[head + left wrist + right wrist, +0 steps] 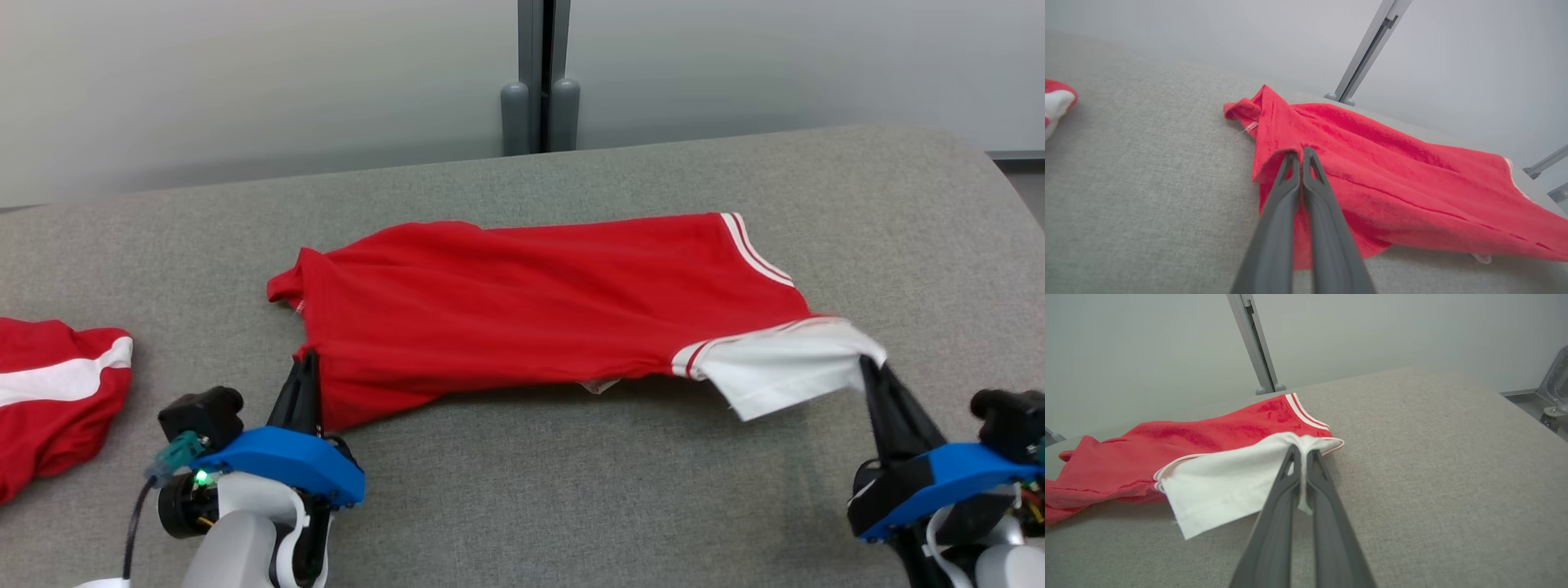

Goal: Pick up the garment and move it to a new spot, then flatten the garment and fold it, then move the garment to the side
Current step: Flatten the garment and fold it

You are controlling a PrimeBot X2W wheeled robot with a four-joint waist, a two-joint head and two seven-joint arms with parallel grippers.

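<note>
Holds the red garment (531,310) by two near corners, stretched across the middle of the grey table (571,506), near edge raised a little, far part resting on the surface. With the left gripper (306,367), pinches a red corner, jaws pressed together on the fabric. With the right gripper (869,367), pinches the white panel (784,367) below the striped hem, jaws narrow with a white fold between them. In the head view, finds a second red and white garment (57,392) at the left side of the table, well apart. In the left wrist view, gives a small white label (1250,127) beside the folded red corner. In the right wrist view, gives the white fold hanging just under the jaws.
</note>
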